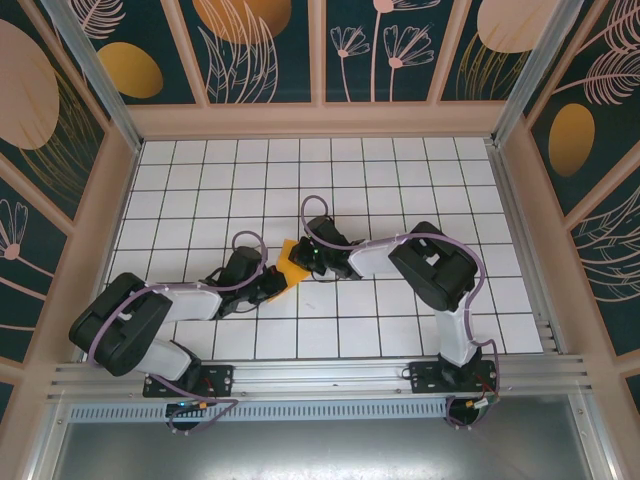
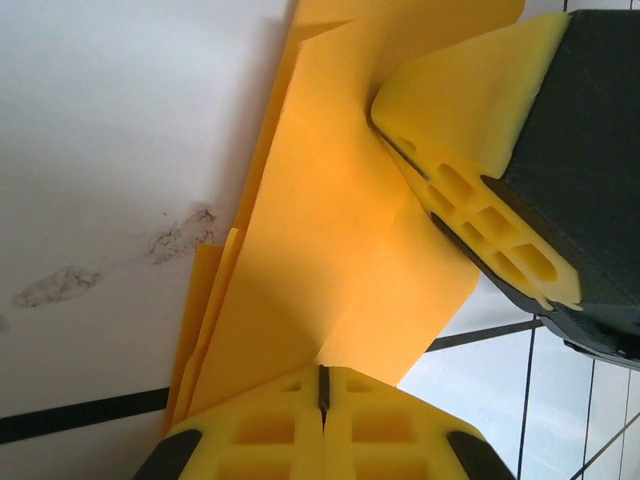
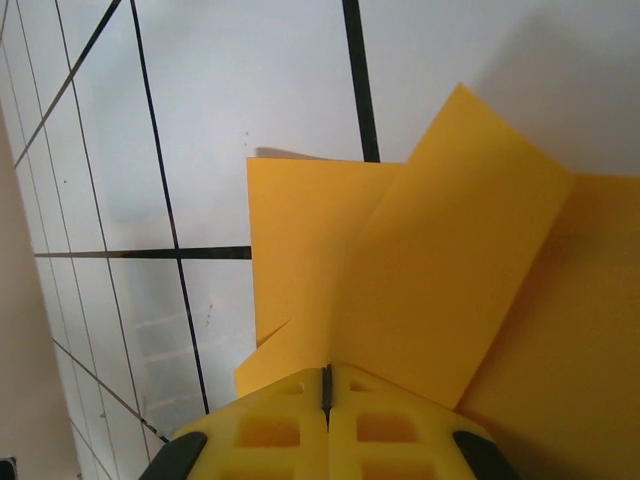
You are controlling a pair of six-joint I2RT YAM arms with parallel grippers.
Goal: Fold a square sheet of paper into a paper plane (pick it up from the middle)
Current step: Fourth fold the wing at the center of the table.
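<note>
Two grippers, left [image 2: 322, 375] and right [image 3: 326, 375], are each clamped shut on the partly folded paper [image 1: 290, 262] at the middle of the tiled table [image 1: 400, 330]. A clean crease likely needs firm pinches and aligned layers. Both grippers work just beside each other, so each crowds the other's path.

We identify a laboratory robot cell: gridded white tabletop [image 1: 400, 170], aluminium frame rails [image 1: 300, 378] at bottom, decorative wall panels [image 1: 260, 50] surrounding.

One folded paper sheet [image 1: 291, 263]. Two arms [image 1: 185, 301]. Left end effector [image 2: 322, 400] plus right end effector [image 3: 326, 392]: two.
</note>
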